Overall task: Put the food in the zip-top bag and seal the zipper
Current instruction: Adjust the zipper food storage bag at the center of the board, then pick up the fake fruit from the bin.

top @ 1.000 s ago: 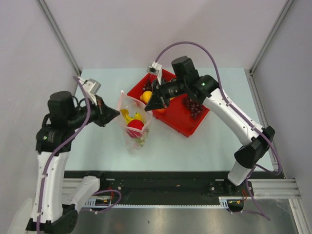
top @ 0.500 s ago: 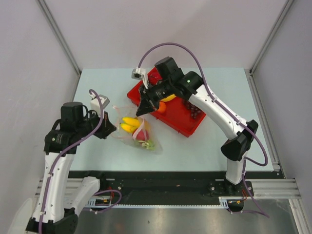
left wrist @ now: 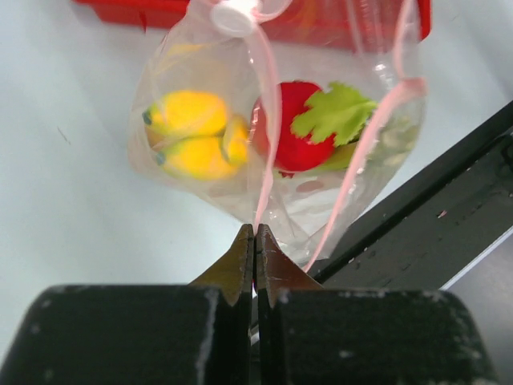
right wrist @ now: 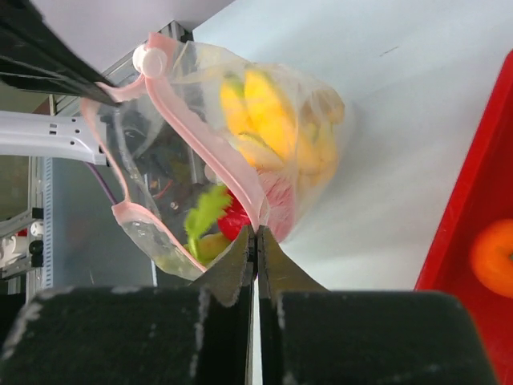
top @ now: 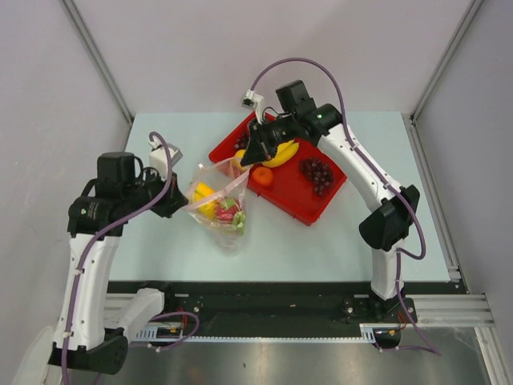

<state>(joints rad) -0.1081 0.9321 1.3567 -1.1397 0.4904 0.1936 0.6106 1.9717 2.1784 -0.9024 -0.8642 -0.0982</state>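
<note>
**Supervisor:** Report tool state.

**Operator:** I read both sets of jaws as pressed together. The left gripper (left wrist: pixel 255 233) pinches the zipper (left wrist: pixel 264 160) of the zip-top bag (top: pixel 220 210). The right gripper (right wrist: pixel 256 233) pinches the same pink strip from the tray side.

**Supervisor:** Bag position?

**Operator:** Just off the left corner of the red tray (top: pixel 304 212), strung between my two grippers. Its mouth edge, the long axis, runs from the left gripper toward the tray. The mouth gapes and the body sags away from the tray. Bananas (top: pixel 203 195) and a leafy-topped red fruit (left wrist: pixel 282 136) are inside.

**Supervisor:** What does the next move turn on?

**Operator:** The orange (top: pixel 263 174), grapes (top: pixel 317 170) and a second banana (top: pixel 282 154) lie on the tray, beyond the right gripper. I judge the right arm nearer, but it must let go of the strip first
</note>
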